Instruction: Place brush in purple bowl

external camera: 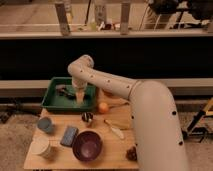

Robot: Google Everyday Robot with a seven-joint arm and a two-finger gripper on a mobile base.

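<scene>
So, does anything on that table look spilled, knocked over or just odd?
Nothing stands out. The gripper hangs above the green tray next to the brush. The purple bowl sits upright near the front of the table. The orange and cream utensil lie loose there, and nothing is spilled.

The scene is lit dimly and warmly from above, so that the wooden desk [112, 152] and the pale arm [150, 115] are given a yellowish cast. The band behind the desk's far edge is left almost black. A soft sheen is caught inside the purple bowl [88, 145] near the front edge, and the gripper [80, 98] is picked out pale over the dark green tray [67, 107] at the far left corner.
</scene>
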